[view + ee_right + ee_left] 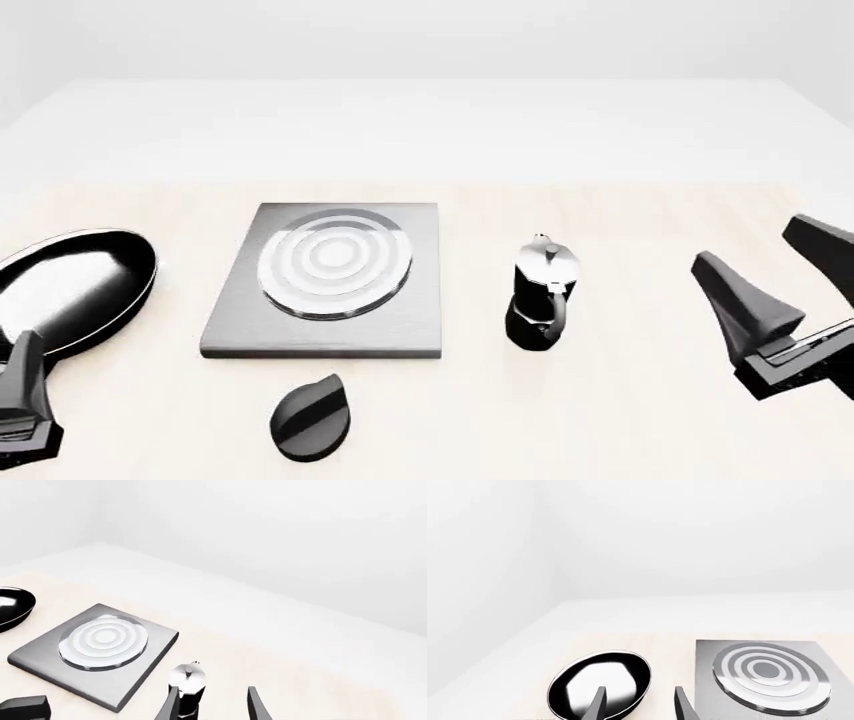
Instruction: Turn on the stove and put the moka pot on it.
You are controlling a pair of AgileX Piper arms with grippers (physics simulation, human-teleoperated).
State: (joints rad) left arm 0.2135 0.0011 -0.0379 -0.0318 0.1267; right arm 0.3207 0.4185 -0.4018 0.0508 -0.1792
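Your right gripper point(774, 275) is hanging spread and empty near the tabletop's point(627, 420) right edge, with bare surface between it and the moka pot point(542, 305), which is standing upright just right of the stove point(327, 282). The knob point(312, 417) is lying toward the near edge, clear of the slab. Your left gripper point(639, 700) is waiting spread near the left edge by the frying pan point(67, 288).

Two black, angular robot hands.
Matte black throughout, hard-edged, faintly glossy along the bevels. Right hand point(787, 270): two long wedge-shaped fingers point(741, 295) tapering to blunt tips, rising from a blocky faceted base. Left hand point(24, 400): only one narrow tapered finger above a stepped block in the front view. Thin dark-grey blades with pale inner edges in both wrist views.
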